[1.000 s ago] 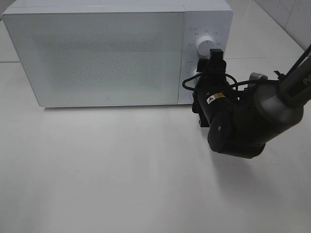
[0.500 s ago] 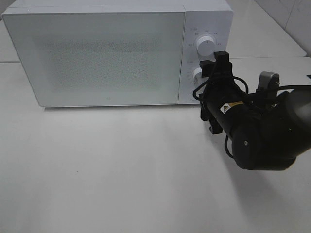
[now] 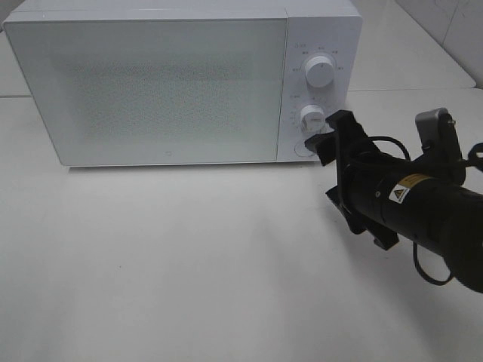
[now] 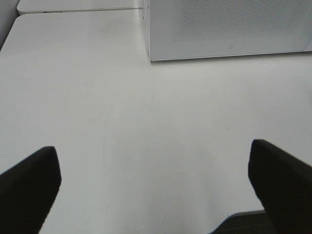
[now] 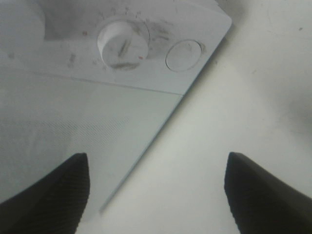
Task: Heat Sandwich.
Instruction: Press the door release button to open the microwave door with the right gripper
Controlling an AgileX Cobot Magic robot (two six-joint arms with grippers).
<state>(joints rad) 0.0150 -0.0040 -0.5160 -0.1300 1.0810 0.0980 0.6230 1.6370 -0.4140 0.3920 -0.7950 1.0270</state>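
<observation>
The sandwich and its pink plate are out of view. The white microwave (image 3: 166, 83) stands at the back of the table with its door closed. My right gripper (image 3: 326, 136) is open and empty, just in front of the control panel, beside the lower knob (image 3: 310, 116) and not touching it. The right wrist view shows that gripper (image 5: 156, 195) with its jaws wide apart, facing the lower knob (image 5: 123, 44) and a round button (image 5: 183, 55). My left gripper (image 4: 156, 190) is open and empty over bare table, left of the microwave's corner (image 4: 229, 24).
The upper knob (image 3: 320, 73) sits above the lower one on the panel. The white table (image 3: 189, 256) spreads in front of the microwave. A tiled wall (image 3: 453, 30) stands at the back right.
My right arm has pulled back from the lower knob, down and to the right, and rolled over. The knob it covered now shows. The microwave door has stayed closed.
</observation>
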